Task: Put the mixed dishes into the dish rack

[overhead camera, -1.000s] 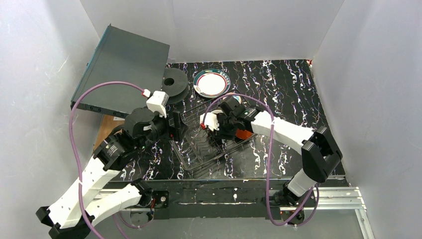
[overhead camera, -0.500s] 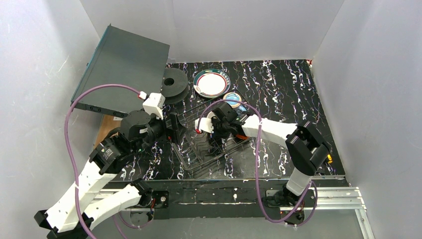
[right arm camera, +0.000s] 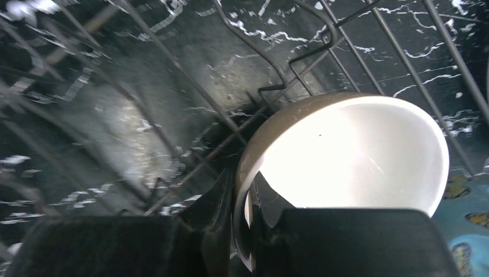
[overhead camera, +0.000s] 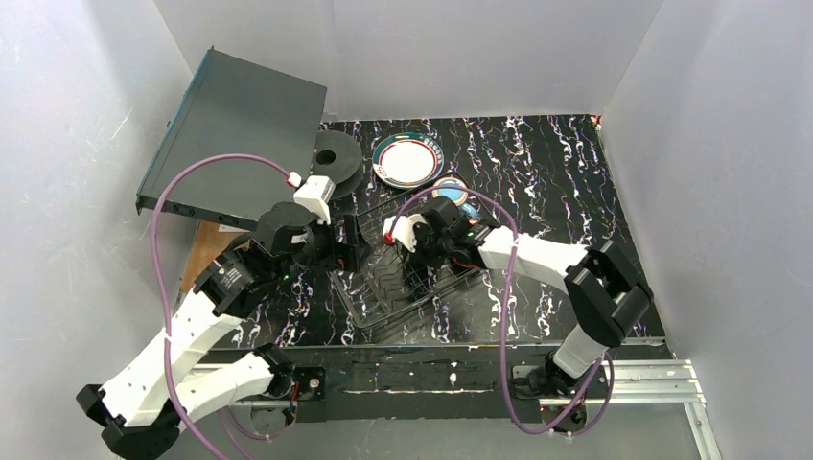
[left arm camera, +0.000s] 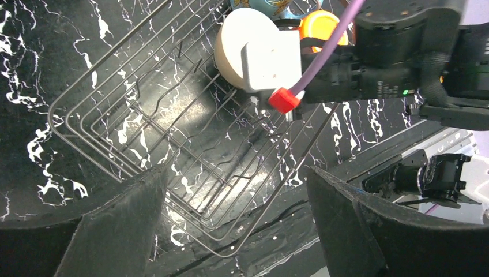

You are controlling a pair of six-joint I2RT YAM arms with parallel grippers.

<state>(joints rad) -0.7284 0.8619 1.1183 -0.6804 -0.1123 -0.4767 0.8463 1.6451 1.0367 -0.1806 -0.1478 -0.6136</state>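
Observation:
The wire dish rack (overhead camera: 383,287) sits near the middle of the table; it also shows in the left wrist view (left arm camera: 92,86) and the right wrist view (right arm camera: 254,52). My right gripper (overhead camera: 422,247) is shut on the rim of the cream bowl (right arm camera: 352,156), one finger inside and one outside, and holds it tilted over the rack's far side (left arm camera: 239,46). My left gripper (left arm camera: 236,173) is open and empty above the rack's left side. The orange cup (left arm camera: 320,26) and blue mug (overhead camera: 449,192) lie just right of the bowl. The green-and-red rimmed plate (overhead camera: 407,160) lies flat further back. The red-patterned plate is out of view.
A black spool-like disc (overhead camera: 336,163) lies left of the plate. A flat grey-black box (overhead camera: 240,120) leans at the back left. White walls enclose the table on three sides. A brown board (overhead camera: 199,251) shows at the table's left edge.
My left gripper has moved a little to the right, over the rack's left side. My right gripper has shifted slightly and closed on the bowl.

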